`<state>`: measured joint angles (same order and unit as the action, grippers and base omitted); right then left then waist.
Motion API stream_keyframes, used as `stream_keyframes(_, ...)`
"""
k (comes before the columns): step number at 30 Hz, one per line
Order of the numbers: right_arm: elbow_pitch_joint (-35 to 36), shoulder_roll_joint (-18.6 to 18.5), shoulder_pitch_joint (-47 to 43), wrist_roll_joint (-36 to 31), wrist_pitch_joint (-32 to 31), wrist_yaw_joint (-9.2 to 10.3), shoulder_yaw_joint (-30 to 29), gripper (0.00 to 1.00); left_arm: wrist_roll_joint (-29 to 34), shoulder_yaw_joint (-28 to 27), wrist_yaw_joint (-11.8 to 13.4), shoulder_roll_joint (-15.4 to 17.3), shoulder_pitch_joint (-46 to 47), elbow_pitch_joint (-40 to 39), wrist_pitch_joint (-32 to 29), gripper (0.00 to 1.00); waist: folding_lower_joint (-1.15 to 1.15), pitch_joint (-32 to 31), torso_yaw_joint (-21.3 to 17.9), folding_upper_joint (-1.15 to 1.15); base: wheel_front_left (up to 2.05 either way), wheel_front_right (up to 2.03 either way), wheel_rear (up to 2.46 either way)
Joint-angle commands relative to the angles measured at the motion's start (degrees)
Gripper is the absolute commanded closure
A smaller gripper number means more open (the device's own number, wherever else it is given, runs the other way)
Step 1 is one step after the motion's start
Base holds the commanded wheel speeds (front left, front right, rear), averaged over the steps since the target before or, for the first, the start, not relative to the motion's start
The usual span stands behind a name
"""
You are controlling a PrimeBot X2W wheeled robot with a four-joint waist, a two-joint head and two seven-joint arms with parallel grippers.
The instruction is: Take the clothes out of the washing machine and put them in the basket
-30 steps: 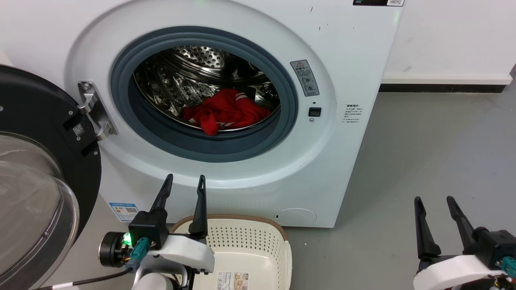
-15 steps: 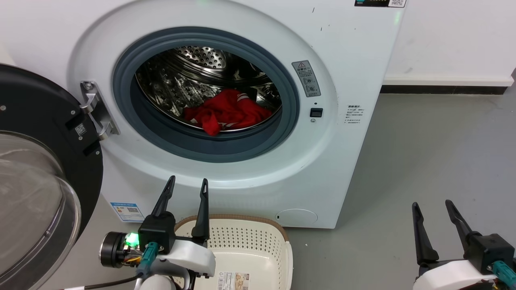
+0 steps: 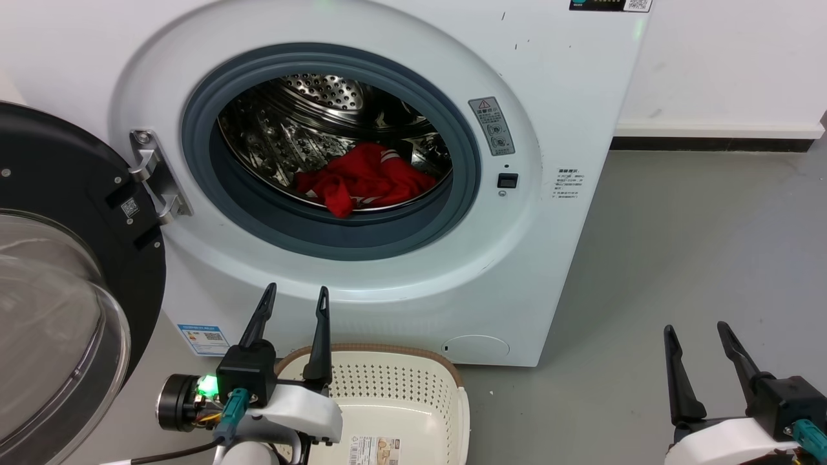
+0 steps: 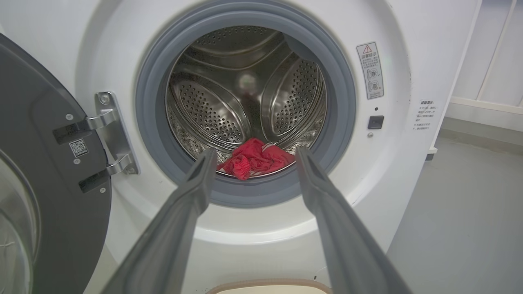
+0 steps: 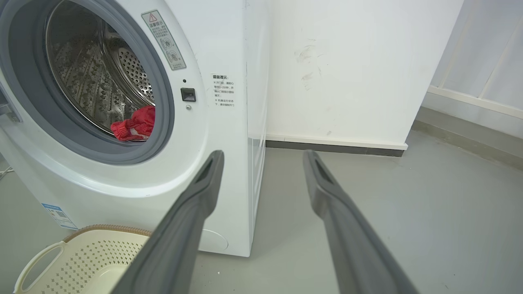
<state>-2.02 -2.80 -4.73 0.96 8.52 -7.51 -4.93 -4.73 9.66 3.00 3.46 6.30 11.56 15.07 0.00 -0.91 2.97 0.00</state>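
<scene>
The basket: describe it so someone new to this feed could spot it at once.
Find the white washing machine with its door swung open. On the grey floor just before it sits the basket: cream plastic, perforated sides, brown rim, paper label on its bottom.

**Colours and patterns in view**

White is being shown by the washing machine [image 3: 387, 303], with a grey rubber ring [image 3: 194, 161] round its porthole and round perforations patterning its steel drum [image 3: 310, 90]. Bright red crossed by white stripes is being displayed by the clothes [image 3: 365, 177]. Cream perforated sides under a brown rim are being presented by the basket [image 3: 387, 381]. Black is being carried by the door [image 3: 64, 168] rim, grey by the floor [image 3: 678, 258].
</scene>
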Motion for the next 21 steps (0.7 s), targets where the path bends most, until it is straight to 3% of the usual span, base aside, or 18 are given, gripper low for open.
stream_keyframes(1, -0.07, -0.15, -0.08, -0.06, -0.09, 0.04, -0.06, 0.00, 0.01, -0.11, -0.30, -0.02, 0.15, 0.27, 0.16, 0.00, 0.00, 0.02, 0.03, 0.00, 0.00, 0.00, 0.00)
stream_keyframes(21, 1.64, -0.14, 1.20, 0.19, -0.81, 0.04, 0.78, 0.00, -0.07, -1.58, 0.63, -0.42, 3.76, 5.00, 0.15, 0.00, 0.00, 2.79, -0.26, 0.00, 0.00, 0.00, 0.00)
